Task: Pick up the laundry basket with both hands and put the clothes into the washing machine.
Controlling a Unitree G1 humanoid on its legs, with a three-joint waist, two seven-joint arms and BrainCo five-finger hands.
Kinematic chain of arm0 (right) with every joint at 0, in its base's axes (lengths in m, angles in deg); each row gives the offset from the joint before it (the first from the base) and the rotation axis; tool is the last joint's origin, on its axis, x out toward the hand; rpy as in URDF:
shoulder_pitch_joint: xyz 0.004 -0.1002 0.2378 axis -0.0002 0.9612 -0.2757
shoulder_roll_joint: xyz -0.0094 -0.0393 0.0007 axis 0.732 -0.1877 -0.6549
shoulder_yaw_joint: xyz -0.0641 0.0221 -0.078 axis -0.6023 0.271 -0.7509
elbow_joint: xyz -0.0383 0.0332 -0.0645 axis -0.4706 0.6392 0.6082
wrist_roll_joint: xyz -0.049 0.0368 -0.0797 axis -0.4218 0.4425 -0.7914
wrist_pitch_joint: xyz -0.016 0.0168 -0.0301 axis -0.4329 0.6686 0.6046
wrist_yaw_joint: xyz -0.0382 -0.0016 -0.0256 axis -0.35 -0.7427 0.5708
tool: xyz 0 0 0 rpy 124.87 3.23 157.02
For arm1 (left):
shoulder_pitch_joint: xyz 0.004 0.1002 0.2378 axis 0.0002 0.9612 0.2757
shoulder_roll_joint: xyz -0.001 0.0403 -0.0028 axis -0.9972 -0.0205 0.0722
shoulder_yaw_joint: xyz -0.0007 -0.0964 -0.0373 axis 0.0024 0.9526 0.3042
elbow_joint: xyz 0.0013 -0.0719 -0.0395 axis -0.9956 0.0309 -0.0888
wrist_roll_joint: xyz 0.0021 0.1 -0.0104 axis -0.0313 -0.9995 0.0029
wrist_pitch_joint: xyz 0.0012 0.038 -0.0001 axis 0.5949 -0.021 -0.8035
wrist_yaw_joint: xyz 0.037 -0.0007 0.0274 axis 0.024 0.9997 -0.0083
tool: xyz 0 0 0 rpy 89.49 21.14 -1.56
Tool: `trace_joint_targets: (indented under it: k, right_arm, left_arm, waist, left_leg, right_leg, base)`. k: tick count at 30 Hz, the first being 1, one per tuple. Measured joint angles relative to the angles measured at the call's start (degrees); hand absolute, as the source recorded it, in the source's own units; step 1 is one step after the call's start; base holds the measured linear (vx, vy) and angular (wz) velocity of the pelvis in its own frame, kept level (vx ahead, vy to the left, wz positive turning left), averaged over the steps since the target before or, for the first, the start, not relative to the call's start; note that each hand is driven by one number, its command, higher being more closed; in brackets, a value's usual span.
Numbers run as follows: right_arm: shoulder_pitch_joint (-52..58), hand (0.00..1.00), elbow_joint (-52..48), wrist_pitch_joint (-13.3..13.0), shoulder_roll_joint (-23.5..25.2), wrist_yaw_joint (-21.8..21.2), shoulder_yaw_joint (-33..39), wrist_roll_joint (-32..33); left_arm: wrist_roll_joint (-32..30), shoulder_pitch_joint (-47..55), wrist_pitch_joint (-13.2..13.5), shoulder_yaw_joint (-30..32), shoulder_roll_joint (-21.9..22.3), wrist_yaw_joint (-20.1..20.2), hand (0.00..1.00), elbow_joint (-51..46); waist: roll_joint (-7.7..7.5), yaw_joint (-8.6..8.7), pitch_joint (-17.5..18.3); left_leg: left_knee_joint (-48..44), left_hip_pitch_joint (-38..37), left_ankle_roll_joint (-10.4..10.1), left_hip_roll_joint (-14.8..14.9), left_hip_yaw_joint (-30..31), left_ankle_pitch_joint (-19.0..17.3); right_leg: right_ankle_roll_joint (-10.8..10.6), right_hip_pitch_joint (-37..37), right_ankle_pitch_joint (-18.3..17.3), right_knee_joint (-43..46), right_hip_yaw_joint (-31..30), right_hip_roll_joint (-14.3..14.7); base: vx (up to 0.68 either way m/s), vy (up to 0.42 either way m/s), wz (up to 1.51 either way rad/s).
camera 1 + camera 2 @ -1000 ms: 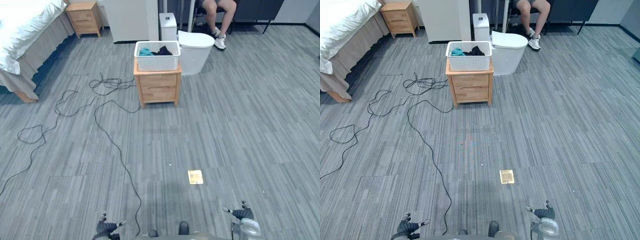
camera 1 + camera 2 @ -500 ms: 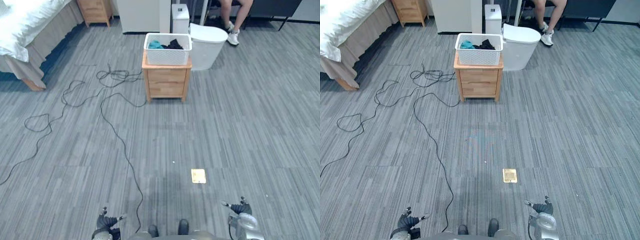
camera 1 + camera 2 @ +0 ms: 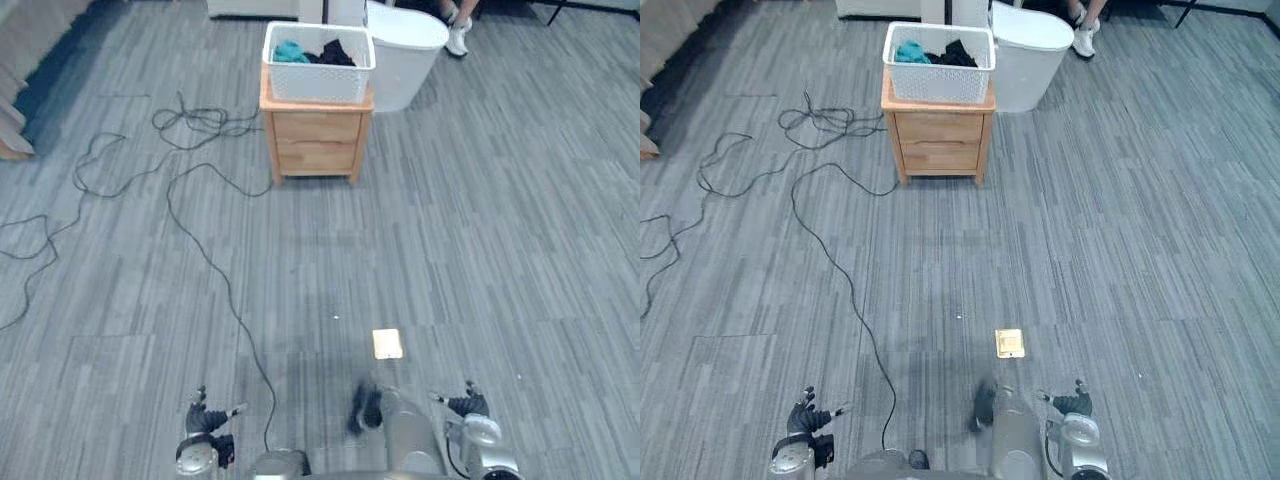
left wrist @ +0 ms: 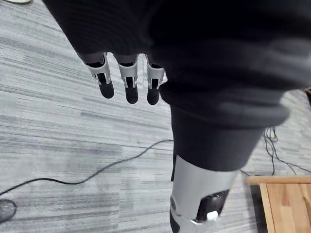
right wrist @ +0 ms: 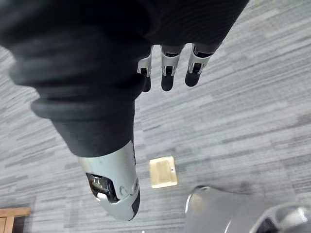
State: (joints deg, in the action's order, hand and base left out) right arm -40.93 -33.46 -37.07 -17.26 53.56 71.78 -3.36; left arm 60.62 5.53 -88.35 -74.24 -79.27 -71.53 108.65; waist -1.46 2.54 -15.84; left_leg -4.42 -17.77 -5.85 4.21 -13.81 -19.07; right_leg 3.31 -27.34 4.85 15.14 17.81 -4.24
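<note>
- Low on the left of the head views, the left hand [image 3: 205, 424] hangs by the robot's side above bare floor. Its fingers [image 4: 127, 83] are straight and loosely spread, with nothing between them.
- Further right and well ahead, across open floor, the laundry basket [image 3: 318, 86] sits square on top of a wooden nightstand [image 3: 314, 152]. It is a white mesh box and is well apart from both hands.
- The clothes [image 3: 291, 50] lie inside it, a teal piece toward its left and a dark heap beside that, filling the basket only partly.
- Handling, as I judge it: the basket looks like thin plastic and the load is small, so it should be light. The walls are fairly stiff, but the rim may flex under a one-sided pull. The clothes are soft and will slide if it tips.
- The best hold seems to be the two short ends just under the rim, one hand on each, lifting level.
- A small brass floor plate [image 3: 386, 343] lies on the floor between the robot and the nightstand.
- Just beside the nightstand, behind and to its right, stands a white tub [image 3: 406, 62] with a rounded lid. I take it for a toilet.
- A person's shoe [image 3: 458, 40] shows just past the tub.
- Low on the right, the right hand [image 3: 466, 405] hangs empty, its fingers [image 5: 166, 73] straight and slightly parted.
</note>
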Motion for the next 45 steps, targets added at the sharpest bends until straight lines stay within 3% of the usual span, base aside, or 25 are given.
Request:
trace_joint_targets:
  k: [1, 3, 4, 5, 6, 8, 10, 14, 16, 17, 18, 19, 20, 21, 23, 25, 28, 31, 32, 33, 34, 37, 40, 43, 45]
  right_arm:
    - [-0.3, 0.0, -0.5, 0.1, -0.8, -0.1, -0.1, 0.0]
    - [-0.7, 0.0, -0.9, 0.1, -0.4, -0.3, -1.0, 0.0]
    - [-0.6, 0.0, -0.9, 0.2, -0.2, -0.4, -1.2, 0.0]
    - [-0.6, 0.0, -0.9, 0.2, 0.0, -0.4, -1.9, -0.1]
    - [-0.6, 0.0, -1.0, 0.1, 0.4, -0.4, -2.8, -0.1]
    - [-0.2, 0.0, -3.2, -0.1, 1.6, -0.2, -3.0, 0.0]
    - [-0.4, 0.0, -4.6, -0.9, 1.8, -0.2, -3.0, 0.0]
    - [-1.7, 0.0, -3.9, -1.0, 1.4, -0.1, -2.9, 0.0]
    - [-1.8, 0.0, -1.0, -1.0, 0.9, 0.1, -2.1, 0.0]
    - [-1.6, 0.0, -0.1, -1.0, 0.6, 0.1, -2.0, -0.1]
    - [-1.5, 0.0, 1.5, -0.7, 0.9, 0.1, -2.0, -0.1]
    - [-0.6, 0.0, 2.2, -0.6, 1.8, 0.1, -1.7, -0.3]
    - [-0.2, 0.0, 2.2, -0.6, 2.0, 0.1, -1.4, -0.6]
    - [-0.3, 0.0, 2.8, -0.5, 2.5, 0.1, -0.9, -0.7]
    - [0.0, 0.0, 3.9, -0.2, 3.5, 0.0, -0.9, -1.0]
    - [-0.8, 0.0, 3.8, 0.0, 3.7, 0.0, -2.2, -1.3]
    - [-1.1, 0.0, 3.0, -0.9, 4.0, 0.0, -3.1, -1.9]
    - [-1.1, 0.0, 2.8, -0.7, 3.5, -0.1, -3.0, -2.3]
    - [0.3, 0.0, 2.4, -0.7, 3.4, 0.0, -3.1, -2.3]
    - [0.9, 0.0, 2.4, -0.8, 2.9, -0.1, -3.1, -2.3]
    - [0.8, 0.0, 2.5, -0.6, 1.8, -0.1, -3.0, -2.3]
    - [2.5, 0.0, -1.6, -0.6, 2.6, -0.2, -2.6, -2.3]
    - [4.1, 0.0, -6.1, -0.8, 4.4, 0.0, -3.0, -2.2]
    - [3.3, 0.0, -8.4, -1.1, 4.4, 0.2, -2.9, -2.2]
    - [3.6, 0.0, -9.3, -1.1, 4.4, 0.9, -2.1, -2.2]
  left_arm:
    - [0.0, -0.6, 0.0, -0.6, 0.9, 0.1, 0.0, -0.1]
    - [0.0, -1.4, 0.2, -1.4, 1.2, 0.2, 0.0, 0.0]
    - [0.0, -1.4, 0.2, -1.4, 1.6, 0.2, 0.0, 0.0]
    - [0.0, -1.1, 0.2, -1.4, 2.5, 0.3, 0.0, 0.0]
    - [-0.2, -1.0, 0.2, -1.3, 2.9, 0.8, 0.0, 0.0]
    - [-0.4, -1.0, 0.2, -1.3, 3.5, 1.4, 0.0, -0.4]
    - [-0.4, -1.0, 0.3, -1.3, 4.6, 1.4, 0.0, -1.7]
    - [-0.4, -1.1, 0.4, -0.9, 4.6, 1.5, 0.0, -3.0]
    - [-0.5, -0.7, 0.3, -0.8, 4.7, 1.4, 0.0, -2.2]
    - [-0.4, -0.5, 0.3, -0.8, 4.8, 1.4, 0.0, -1.8]
    - [-0.5, -0.5, 0.4, 0.2, 4.3, 1.4, 0.0, -1.7]
    - [-0.5, 0.0, 0.4, 1.4, 4.2, 1.3, 0.0, -1.5]
    - [-0.5, -0.1, 0.4, 1.5, 4.1, 1.3, 0.0, -1.1]
    - [-0.5, -0.5, 0.3, 1.3, 3.6, 1.3, 0.0, -0.3]
    - [-0.6, -1.6, -0.3, 0.5, 2.1, 1.3, 0.0, 1.8]
    - [-0.6, -1.1, -1.0, 0.0, 1.7, 1.0, 0.0, 4.0]
    - [-0.6, -1.4, -0.8, -1.1, 1.0, 1.1, 0.0, 3.9]
    - [-0.6, -2.2, -0.7, -1.4, 1.1, 1.1, 0.0, 4.0]
    - [-0.6, -1.4, -0.7, -1.4, 0.3, 1.3, 0.0, 4.0]
    - [-0.8, -1.6, -0.7, -1.3, 0.7, 1.4, 0.0, 4.8]
    - [-1.7, -1.9, -0.8, -1.4, 2.0, 1.5, 0.0, 5.6]
    - [-2.9, -2.1, -0.7, -0.3, 4.2, 1.5, 0.0, 5.2]
    - [-3.0, -1.4, -0.7, 1.0, 5.8, 1.7, 0.0, 3.6]
    - [-3.0, -1.3, -0.6, 0.9, 5.9, 1.8, 0.0, 1.8]
    - [-2.8, -1.0, -0.8, 0.7, 6.5, 1.6, 0.0, 1.9]
  waist:
    - [1.8, -0.13, -0.2]
    - [2.19, 0.05, -0.4]
    - [2.53, 0.05, -0.6]
    - [3.71, -0.21, -1.2]
    - [3.79, -0.4, -1.5]
    - [2.74, -1.57, -2.2]
    - [2.21, -3.2, -2.4]
    - [1.73, -5.44, -2.8]
    - [1.81, -6.3, -2.2]
    - [2.19, -6.62, -1.8]
    - [1.37, -6.88, -0.8]
    - [-0.92, -6.32, 1.0]
    - [-1.42, -6.28, 1.2]
    - [-2.08, -6.25, 1.1]
    - [-3.74, -4.77, 0.8]
    - [-2.98, -3.37, 0.1]
    - [-1.98, -3.06, -0.4]
    - [-1.87, -1.48, -0.5]
    - [-3.14, -1.43, 0.0]
    - [-4.24, -1.37, 0.1]
    - [-1.1, -1.79, 0.2]
    - [0.73, -1.12, 0.0]
    - [0.48, -3.11, -0.1]
    - [0.4, -4.23, 0.0]
    - [1.27, -3.98, 0.5]
  left_leg:
    - [-2.0, -0.6, -1.4, 2.1, -0.1, -0.1]
    - [-15.1, 4.2, -6.1, 4.8, -0.5, 3.8]
    - [-23.1, 7.1, -6.1, 6.5, -0.5, 6.7]
    - [-40.4, 12.9, -5.3, 11.3, -0.2, 12.0]
    - [-55.2, 18.8, -3.9, 14.9, -0.7, 11.0]
    - [-65.0, 26.0, -0.1, 15.9, -1.9, 8.4]
    - [-62.5, 33.3, 2.0, 15.5, -5.0, 7.1]
    - [-31.2, 41.5, 1.9, 10.9, -6.6, 7.7]
    - [-11.5, 40.0, 1.0, 7.2, -4.4, 11.4]
    - [-10.5, 40.1, 1.4, 7.1, -3.9, 11.9]
    - [-13.9, 40.4, 4.1, 5.3, -3.2, 16.1]
    - [-16.5, 41.0, 4.8, 3.5, -3.9, 16.6]
    - [-17.9, 40.9, 6.0, 2.6, -4.1, 16.5]
    - [-20.4, 39.6, 8.9, 1.2, -4.1, 14.7]
    - [-20.0, 34.0, 10.2, -1.4, -4.2, 10.8]
    - [-16.5, 23.9, 10.7, -2.3, -3.5, 8.0]
    - [-10.3, 15.5, 10.7, -2.2, -2.6, 8.0]
    - [-7.4, 9.7, 8.8, -1.9, -1.2, 6.9]
    - [-7.8, 7.4, 4.7, -3.3, -0.7, 4.4]
    - [-8.2, 6.0, 3.4, -3.3, 0.1, 3.3]
    - [-9.1, 5.3, 2.4, -0.5, 0.6, 2.7]
    - [-26.6, 12.1, 0.1, 4.1, 0.7, 4.4]
    - [-46.1, 21.3, 1.5, 11.0, -0.9, 5.0]
    - [-37.1, 25.7, 3.3, 10.5, -0.3, 3.1]
    - [-23.4, 25.1, 1.8, 9.5, 1.2, 5.6]
  right_leg:
    - [0.6, -2.0, -1.9, 7.6, 1.0, 0.4]
    - [1.8, -1.7, -9.3, 12.9, 1.3, 0.4]
    - [1.9, 0.1, -10.8, 12.8, 1.5, 1.1]
    - [1.2, 5.6, -12.4, 10.7, 2.0, 3.0]
    - [0.2, 11.2, -13.2, 8.4, 2.3, 4.5]
    - [1.5, 19.6, -14.1, 3.6, 1.7, 5.4]
    - [1.5, 26.3, -14.1, -2.6, 0.9, 6.0]
    - [-0.9, 35.6, -15.5, -10.8, -1.0, 5.9]
    - [-5.6, 41.1, -18.2, -13.2, -1.8, 5.0]
    - [-7.0, 42.2, -19.2, -13.3, -2.0, 4.8]
    - [-9.2, 43.7, -21.8, -12.1, -2.4, 2.5]
    - [-13.1, 42.5, -24.2, -7.2, -2.6, -0.8]
    - [-14.4, 41.0, -24.9, -2.1, -2.6, -2.4]
    - [-14.4, 36.0, -24.1, 12.4, -3.2, -5.9]
    - [-7.5, 28.2, -15.4, 35.7, -4.7, -11.4]
    - [-3.8, 20.6, -17.4, 49.2, -4.3, -13.7]
    - [-5.0, 13.8, -19.1, 43.4, -2.7, -10.6]
    - [-5.5, 9.3, -17.9, 19.6, -1.0, -4.9]
    - [-2.3, 9.8, -6.3, 5.5, -1.8, -2.4]
    - [2.8, 9.9, -3.9, 5.7, -2.6, -2.0]
    - [2.6, 10.0, -4.7, 8.1, -1.5, -1.0]
    - [2.0, 14.1, -10.0, 5.5, 0.9, 0.9]
    - [3.1, 21.4, -11.3, 1.5, 0.0, 3.2]
    - [2.5, 23.8, -11.7, 0.1, -2.5, 3.1]
    - [1.1, 23.9, -12.5, 0.6, -3.7, 3.5]
  base:
    - [0.81, -0.286, 0.09]
    - [0.59, -0.259, 0.08]
    - [0.7, -0.331, 0.09]
    - [0.82, -0.345, 0.03]
    - [0.8, -0.302, 0.03]
    - [0.6, -0.16, -0.01]
    - [0.59, -0.125, -0.15]
    - [0.52, 0.012, -0.26]
    - [0.55, 0.181, -0.35]
    - [0.58, 0.273, -0.38]
    - [0.63, 0.312, -0.27]
    - [0.67, 0.3, -0.19]
    - [0.7, 0.281, -0.12]
    - [0.71, 0.262, 0.08]
    - [0.76, 0.236, 0.35]
    - [0.8, 0.16, 0.21]
    - [0.5, 0.045, 0.23]
    - [0.62, -0.068, 0.6]
    - [0.44, -0.063, 0.5]
    - [0.67, -0.097, 0.31]
    - [0.43, -0.091, 0.16]
    - [0.53, -0.164, 0.24]
    - [0.39, -0.097, -0.22]
    - [0.3, -0.022, -0.51]
    - [0.22, 0.117, -0.45]
